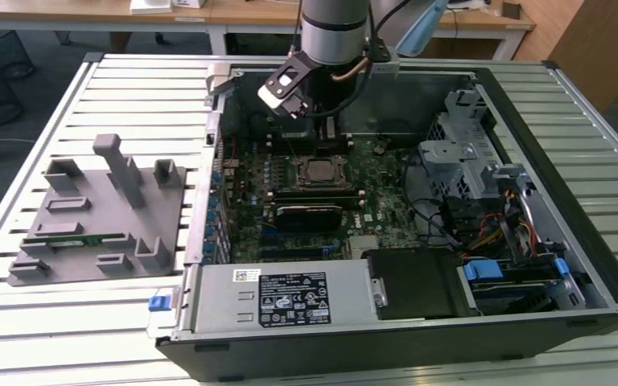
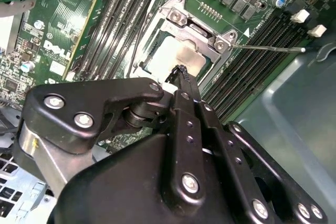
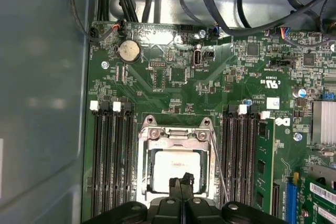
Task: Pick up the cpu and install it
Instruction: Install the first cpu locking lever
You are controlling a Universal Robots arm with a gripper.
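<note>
The cpu, a flat square chip with a shiny silver top, lies in the metal-framed socket on the green motherboard. In the second wrist view the cpu shows just beyond the black fingertips. My gripper hovers over the chip's near edge, its two black fingers pressed together with nothing visible between them. From the exterior view, the gripper hangs inside the open computer case, a little behind the socket holding the cpu.
Black memory slots flank the socket, and a green memory stick stands in one. A thin socket lever sticks out sideways. A grey fixture tray lies on the exterior view's left. Case walls, cables and a drive cage surround the board.
</note>
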